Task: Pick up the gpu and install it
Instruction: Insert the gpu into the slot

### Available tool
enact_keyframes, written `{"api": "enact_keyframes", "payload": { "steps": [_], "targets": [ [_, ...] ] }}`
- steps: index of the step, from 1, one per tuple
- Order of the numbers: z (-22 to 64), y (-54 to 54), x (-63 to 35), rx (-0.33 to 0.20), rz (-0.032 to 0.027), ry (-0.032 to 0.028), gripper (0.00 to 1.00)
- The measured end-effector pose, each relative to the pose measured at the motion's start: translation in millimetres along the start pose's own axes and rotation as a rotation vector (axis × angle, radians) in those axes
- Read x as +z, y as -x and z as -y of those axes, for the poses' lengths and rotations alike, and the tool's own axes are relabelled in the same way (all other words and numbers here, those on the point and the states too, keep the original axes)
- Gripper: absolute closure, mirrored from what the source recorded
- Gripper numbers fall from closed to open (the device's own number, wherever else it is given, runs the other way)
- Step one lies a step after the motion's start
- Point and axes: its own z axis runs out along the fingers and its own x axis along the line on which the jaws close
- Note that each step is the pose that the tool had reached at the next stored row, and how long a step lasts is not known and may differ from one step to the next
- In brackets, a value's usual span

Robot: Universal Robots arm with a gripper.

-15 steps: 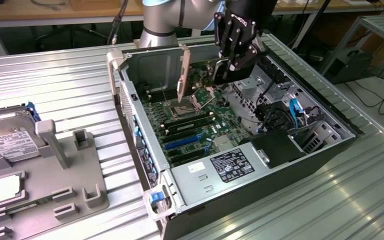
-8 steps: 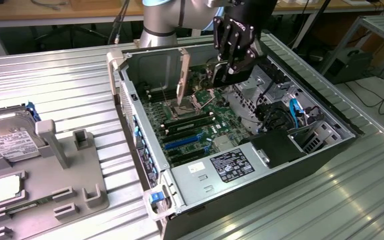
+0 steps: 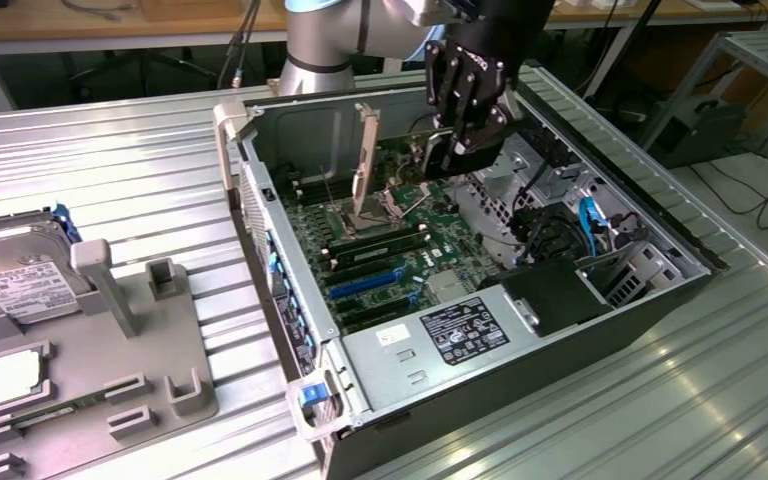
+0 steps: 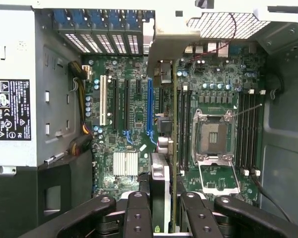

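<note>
Gpu [image 4: 160,173] hangs edge-on over the motherboard [image 4: 129,114]; I read gripper [image 4: 165,206] fingers pinching it, narrowly spread.

No wording is legible. The black rectangular label [image 4: 10,109] on the grey metal power-supply box [image 4: 49,59] carries white print and certification symbols, too small to read; likewise the white label [image 3: 24,288] on the silver hard drive [image 3: 4,245].

Diffuse overhead light, exterior and wrist views. The ribbed metal table [image 3: 117,170] carries a pale sheen, brightest toward the exterior view's left; the interior of the computer case [image 3: 491,410] lies in soft shadow. The perforated panel [image 4: 223,25] glares white; the gripper [image 4: 165,212], clamped on the gpu [image 4: 161,178], reads dark, underlit.
</note>
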Motion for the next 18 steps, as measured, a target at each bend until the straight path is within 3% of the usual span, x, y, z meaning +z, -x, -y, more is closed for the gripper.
{"api": "enact_keyframes", "payload": {
  "steps": [12, 18],
  "targets": [
    [-0.2, -0.1, 10.9, 0.0, 0.0, 0.0, 0.72],
    [-6.5, 0.1, 16.6, 0.0, 0.0, -0.0003, 0.72]
  ]
}}
